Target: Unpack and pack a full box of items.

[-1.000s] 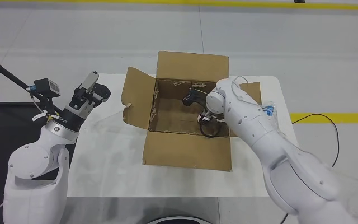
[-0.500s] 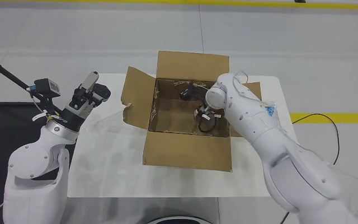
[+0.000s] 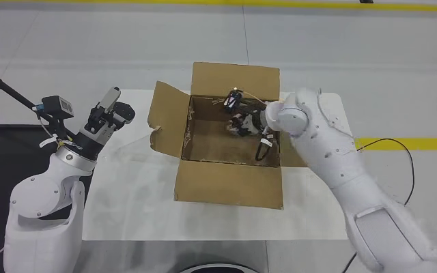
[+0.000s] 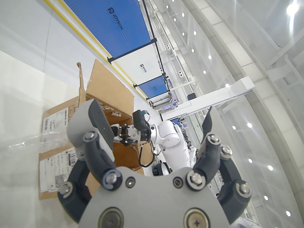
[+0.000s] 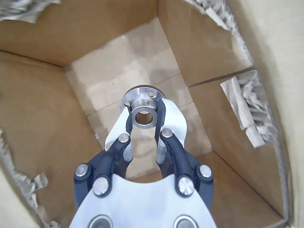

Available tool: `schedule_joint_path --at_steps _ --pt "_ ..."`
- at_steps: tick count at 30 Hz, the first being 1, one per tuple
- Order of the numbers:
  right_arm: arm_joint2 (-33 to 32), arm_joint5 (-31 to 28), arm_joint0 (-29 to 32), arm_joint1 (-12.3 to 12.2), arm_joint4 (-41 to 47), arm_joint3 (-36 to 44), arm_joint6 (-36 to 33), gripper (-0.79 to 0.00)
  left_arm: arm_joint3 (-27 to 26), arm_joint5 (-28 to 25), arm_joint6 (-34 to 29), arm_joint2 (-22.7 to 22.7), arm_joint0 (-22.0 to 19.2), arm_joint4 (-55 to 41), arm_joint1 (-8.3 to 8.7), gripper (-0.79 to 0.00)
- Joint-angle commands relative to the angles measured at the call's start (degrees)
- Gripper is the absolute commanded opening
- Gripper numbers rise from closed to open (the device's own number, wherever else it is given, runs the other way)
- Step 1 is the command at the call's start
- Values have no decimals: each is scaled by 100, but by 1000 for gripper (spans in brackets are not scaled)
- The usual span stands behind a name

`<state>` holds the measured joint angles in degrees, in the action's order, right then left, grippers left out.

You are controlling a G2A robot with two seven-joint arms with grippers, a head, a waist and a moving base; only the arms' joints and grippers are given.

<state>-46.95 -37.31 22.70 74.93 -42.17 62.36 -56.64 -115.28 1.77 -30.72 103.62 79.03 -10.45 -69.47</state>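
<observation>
The white table (image 3: pixel 130 205) carries a large cardboard box (image 3: pixel 229 184) with its flaps folded outward, so the opening is free from above. On its outer wall there are two white labels (image 4: pixel 58 169) with printed codes, and far behind hang blue panels (image 4: pixel 106 17) with dark writing. A clear plastic film (image 3: pixel 130 153) lies on the table left of the box.

The right arm (image 3: pixel 321 147) enters the box from the right side. Compared with one second ago, its elbow has swung outward to the right and the wrist has turned — the right gripper (image 3: pixel 237 124) now lies more level, in the back half of the box. Its jaws are clenched on the hub of a metal flange (image 5: pixel 140 95), which hangs inside the box above the cardboard floor, apart from the walls. Torn paper strips (image 5: pixel 249 100) stick along the inner edges.

The left gripper (image 4: pixel 152 115) stands where it was — left of the box and apart from its left flap, jaws spread wide with nothing between them.
</observation>
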Motion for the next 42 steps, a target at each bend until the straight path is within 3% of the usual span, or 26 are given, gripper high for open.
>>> schedule_joint_path --at_steps 1,6,10,23,26,36,42 --pt "-516 -108 492 -219 -4 719 13 -785 0 0 0 0 0 0 0 0" --pt "-1780 -407 1807 -658 154 2282 148 -785 0 0 0 0 0 0 0 0" --pt "-2477 -729 2463 -845 364 2853 340 -785 0 0 0 0 0 0 0 0" --pt "-2477 -729 2463 -845 364 2853 340 -785 0 0 0 0 0 0 0 0" --pt "-2509 -637 2551 -854 408 2871 594 -785 0 0 0 0 0 0 0 0" --pt "-3436 -1027 2967 -1027 1797 3201 1514 -785 0 0 0 0 0 0 0 0" --pt "-4038 -1627 3266 -1157 2986 3302 1845 -785 0 0 0 0 0 0 0 0"
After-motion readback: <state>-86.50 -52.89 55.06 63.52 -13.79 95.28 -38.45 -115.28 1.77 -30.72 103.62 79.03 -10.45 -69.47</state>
